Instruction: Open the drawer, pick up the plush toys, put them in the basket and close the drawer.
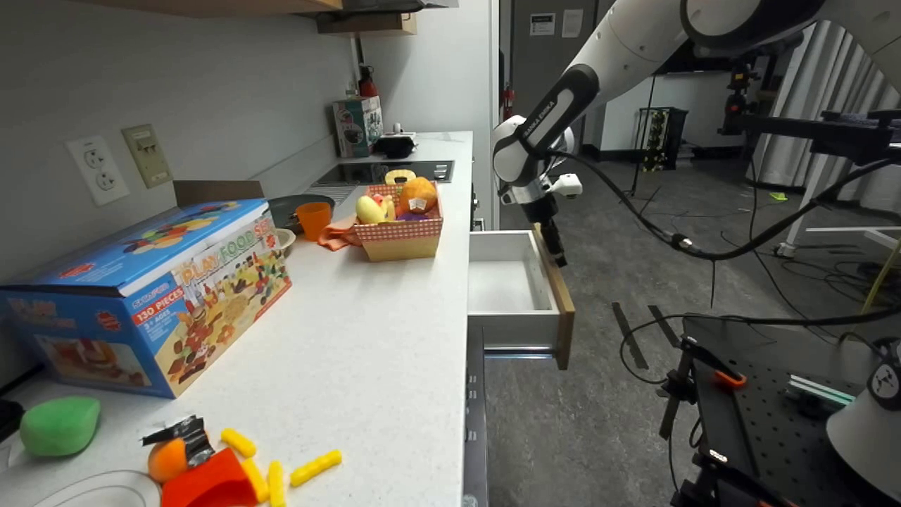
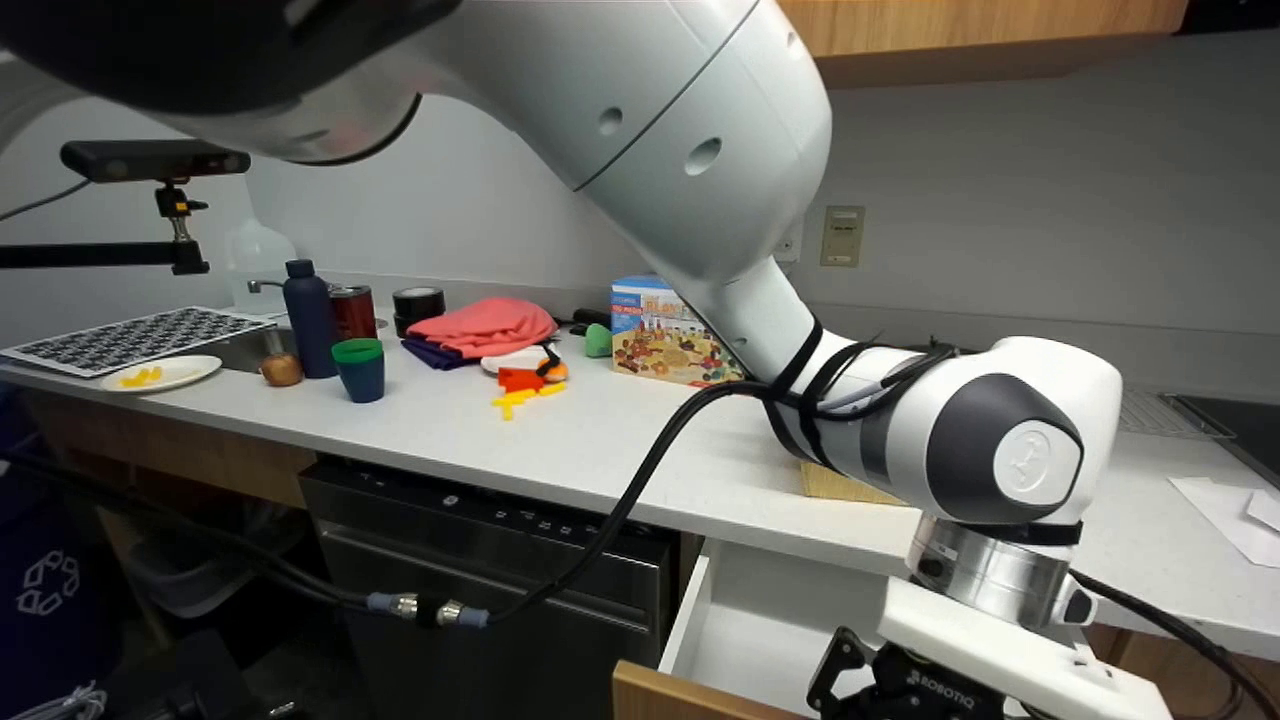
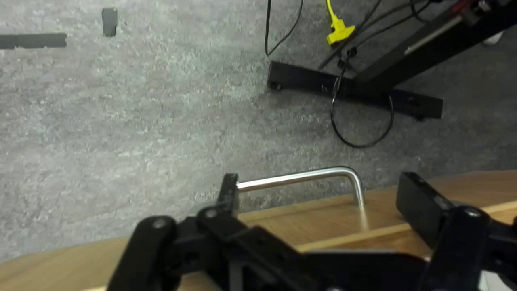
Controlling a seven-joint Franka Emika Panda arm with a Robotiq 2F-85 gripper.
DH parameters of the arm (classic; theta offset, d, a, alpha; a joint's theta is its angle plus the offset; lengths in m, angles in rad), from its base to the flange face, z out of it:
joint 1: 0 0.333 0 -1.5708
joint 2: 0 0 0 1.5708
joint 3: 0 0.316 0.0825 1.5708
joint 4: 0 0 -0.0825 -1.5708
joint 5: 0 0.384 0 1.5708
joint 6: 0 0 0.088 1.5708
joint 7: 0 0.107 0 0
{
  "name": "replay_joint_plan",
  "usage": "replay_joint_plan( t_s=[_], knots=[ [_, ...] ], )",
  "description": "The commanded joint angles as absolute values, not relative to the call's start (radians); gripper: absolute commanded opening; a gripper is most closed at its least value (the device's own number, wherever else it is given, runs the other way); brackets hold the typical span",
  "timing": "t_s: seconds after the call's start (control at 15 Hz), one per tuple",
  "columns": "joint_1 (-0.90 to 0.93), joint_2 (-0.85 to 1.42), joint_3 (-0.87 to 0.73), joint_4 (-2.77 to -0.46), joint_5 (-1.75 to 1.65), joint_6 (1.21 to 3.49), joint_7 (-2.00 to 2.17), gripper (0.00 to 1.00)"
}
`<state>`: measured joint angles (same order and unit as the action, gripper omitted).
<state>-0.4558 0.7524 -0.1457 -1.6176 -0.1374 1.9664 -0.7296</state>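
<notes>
Far left of the worktop (image 1: pixel 366 366) there's a green lump (image 1: pixel 60 426), about 8 o'clock if the small tan basket (image 1: pixel 402 249) is the middle of your clock in an exterior view. Big blue toy box (image 1: pixel 158 296) is just behind the lump, between 8 and 9, brown flap (image 1: pixel 218 189) sticking up. Then a messy little pile of red, orange and yellow toy pieces (image 1: pixel 211 482) at 7, and an orange cup (image 1: pixel 314 221) at 9 with a reddish cloth (image 1: pixel 339 236) bunched between it and the basket.

Basket sits near the worktop's edge, check-patterned band round the top, pretty full. In it there's what looks like the pale yellow plush toy (image 1: pixel 369 210) at 10 o'clock and the round orange plush toy (image 1: pixel 417 190) with a white tag (image 1: pixel 418 205) at 1.

Off the edge at 4 o'clock is the drawer (image 1: pixel 510 329), open, white inside, wooden front (image 1: pixel 562 317). The claw (image 3: pixel 318 188) is tipped down over that front, a bit past 3, with the white robot arm (image 1: pixel 619 53) sloping up toward 2. Its fingers (image 3: pixel 228 192) are spread super wide and it's not gripping anything; in the wrist view the steel handle (image 3: pixel 295 178) shows in the gap, one finger right up by it. Can't tell if they touch.
</notes>
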Motion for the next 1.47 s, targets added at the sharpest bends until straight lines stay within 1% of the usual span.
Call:
replay_joint_plan(
  t_s=[0.0, 0.33, 0.67, 0.93, 1.13, 1.4],
  knots=[
    [-0.455, 0.715, -0.107, -1.645, -0.058, 2.118, -0.690, 1.00],
    [-0.445, 0.677, -0.059, -1.678, 0.010, 2.340, -0.660, 1.00],
    [-0.461, 0.589, -0.006, -1.747, 0.097, 2.481, -0.659, 1.00],
    [-0.473, 0.426, 0.010, -1.879, 0.159, 2.550, -0.693, 1.00],
    [-0.473, 0.263, 0.011, -2.002, 0.214, 2.586, -0.730, 1.00],
    [-0.439, 0.049, -0.018, -2.156, 0.339, 2.616, -0.834, 1.00]
  ],
)
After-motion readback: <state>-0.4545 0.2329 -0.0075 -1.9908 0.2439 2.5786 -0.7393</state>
